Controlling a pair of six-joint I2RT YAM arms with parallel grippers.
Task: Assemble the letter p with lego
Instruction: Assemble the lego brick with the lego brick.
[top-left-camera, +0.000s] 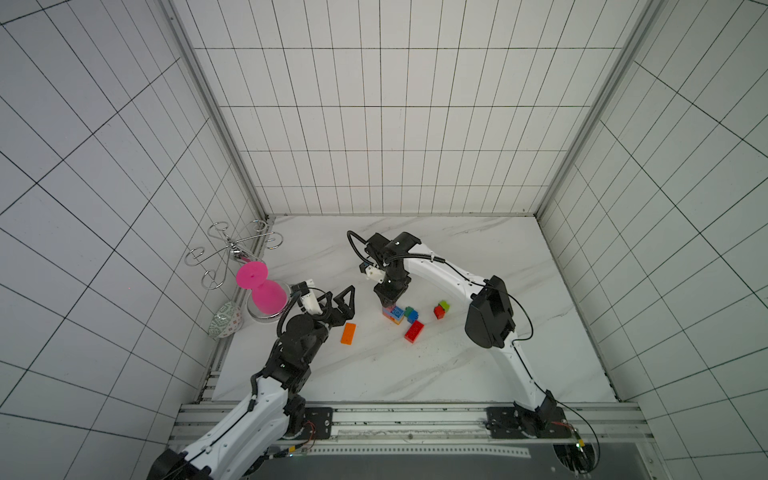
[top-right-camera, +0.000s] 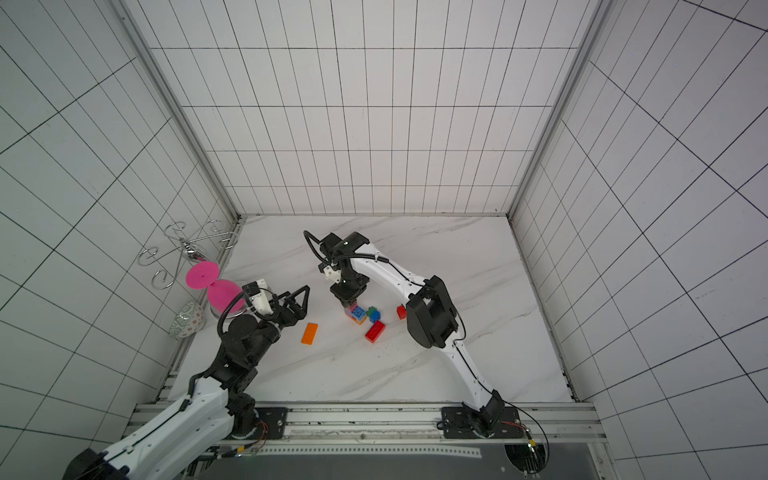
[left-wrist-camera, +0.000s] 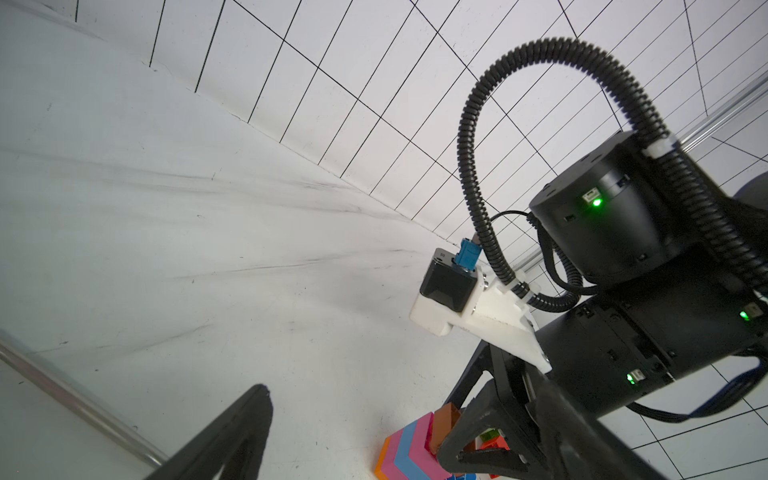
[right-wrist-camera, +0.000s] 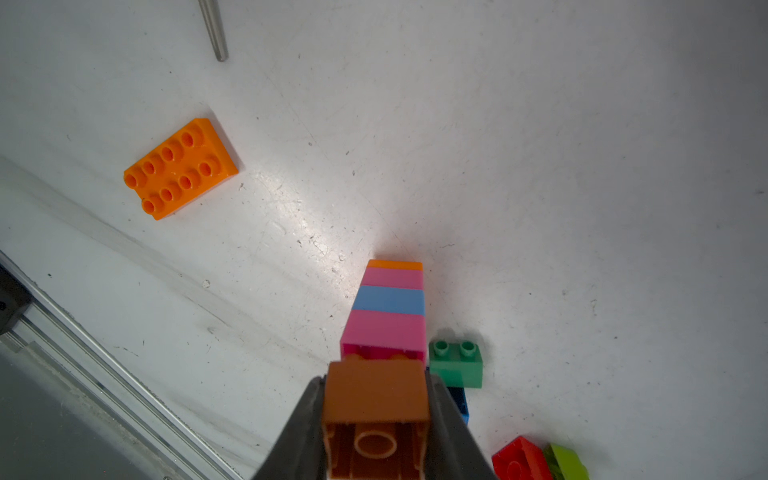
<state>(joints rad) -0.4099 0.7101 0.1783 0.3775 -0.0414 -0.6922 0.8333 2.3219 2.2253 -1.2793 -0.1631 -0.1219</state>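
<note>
Marble-veined white worktop (top-left-camera: 415, 374) sits inside grid-tiled walls (top-left-camera: 374, 124). Over it the right pincer (top-left-camera: 390, 301) is clamped on one brown brick (right-wrist-camera: 376, 388), its hollow underside showing, atop a smooth four-layer stack (right-wrist-camera: 388, 324) of orange, pink, blue and pink, perhaps touching its studs. The left pincer (top-left-camera: 338, 305) gapes wide, empty, near one flat orange plate (right-wrist-camera: 180, 168) with eight round studs.

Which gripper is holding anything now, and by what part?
Right gripper pinches the brown brick by its two opposite side walls; left gripper is open, holding nothing.
</note>
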